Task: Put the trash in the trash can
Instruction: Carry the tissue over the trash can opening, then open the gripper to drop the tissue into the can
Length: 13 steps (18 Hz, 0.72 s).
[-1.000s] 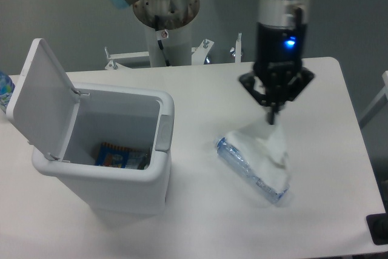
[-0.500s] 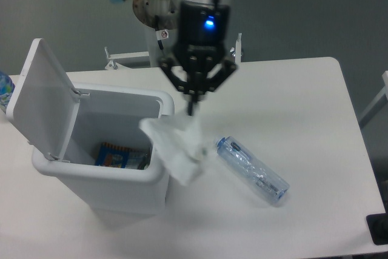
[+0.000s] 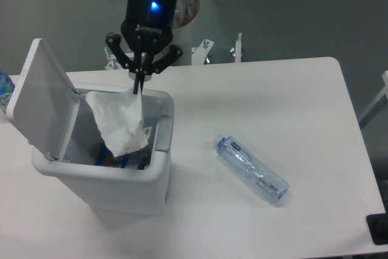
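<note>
My gripper (image 3: 139, 87) is shut on the top of the whitish plastic bag (image 3: 119, 121). It holds the bag hanging over the open mouth of the white trash can (image 3: 109, 177), with the bag's lower end down inside the rim. The can's lid (image 3: 39, 95) stands open at the left. The clear bluish plastic bottle (image 3: 252, 170) lies on its side on the white table (image 3: 273, 95), to the right of the can and apart from the gripper.
A colourful wrapper (image 3: 115, 159) lies at the bottom of the can. A bluish object (image 3: 3, 89) shows at the left edge behind the lid. The robot's base (image 3: 167, 4) stands behind the table. A dark object (image 3: 378, 227) sits at the lower right corner.
My gripper carried the bag from above the bottle leftward across the table to over the open can. The bottle stayed where it lay.
</note>
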Each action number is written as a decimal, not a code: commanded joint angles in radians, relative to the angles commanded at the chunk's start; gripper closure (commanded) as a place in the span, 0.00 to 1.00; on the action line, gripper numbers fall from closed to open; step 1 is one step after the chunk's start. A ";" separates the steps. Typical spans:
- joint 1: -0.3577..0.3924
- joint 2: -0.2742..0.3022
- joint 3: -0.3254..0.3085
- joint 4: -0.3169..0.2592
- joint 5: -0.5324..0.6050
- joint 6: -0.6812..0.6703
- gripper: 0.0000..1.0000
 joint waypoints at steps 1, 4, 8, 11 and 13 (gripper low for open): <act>0.000 -0.002 0.000 0.003 0.000 0.000 0.29; 0.000 -0.008 0.009 0.003 0.000 0.002 0.00; 0.000 -0.034 0.041 0.003 0.000 0.002 0.00; 0.012 -0.081 0.095 0.003 0.005 0.000 0.00; 0.050 -0.107 0.107 0.002 0.006 0.000 0.00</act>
